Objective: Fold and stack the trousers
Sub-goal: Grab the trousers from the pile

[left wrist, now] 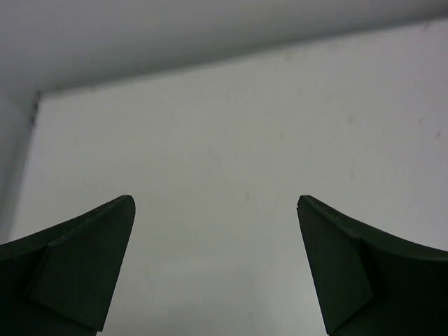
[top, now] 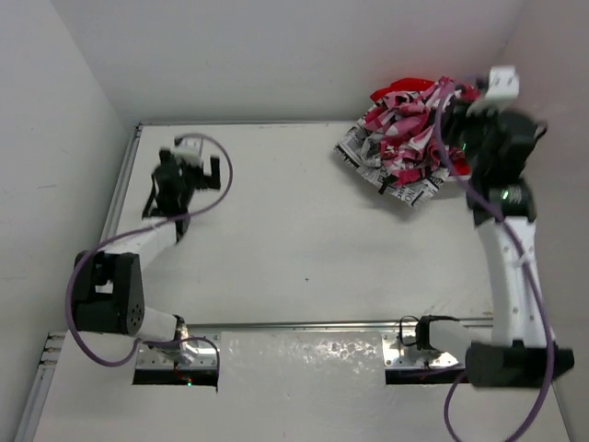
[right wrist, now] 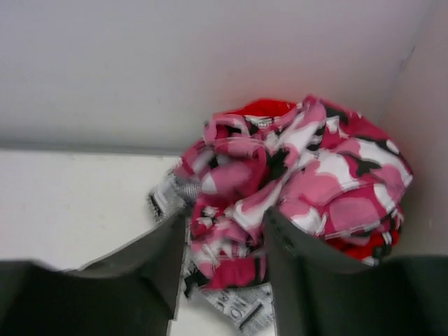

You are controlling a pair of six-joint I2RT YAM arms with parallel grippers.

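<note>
The trousers lie heaped in the far right corner. The pink, white and black camouflage pair (top: 409, 124) (right wrist: 329, 175) is bunched on top. A white newsprint-patterned pair (top: 405, 191) (right wrist: 241, 308) sticks out underneath, and a plain red one (right wrist: 266, 107) shows at the back against the wall. My right gripper (top: 457, 138) (right wrist: 224, 217) is at the heap's right side, its fingers part open and empty, well above the table. Far from the heap, my left gripper (top: 189, 170) (left wrist: 215, 203) hovers wide open over the far left of the bare table, nothing between its fingers.
White walls close the table in at the back, left and right; the heap presses into the back right corner. A metal rail (top: 304, 324) runs along the near edge by the arm bases. The right arm's purple cable (top: 448, 120) loops over the heap.
</note>
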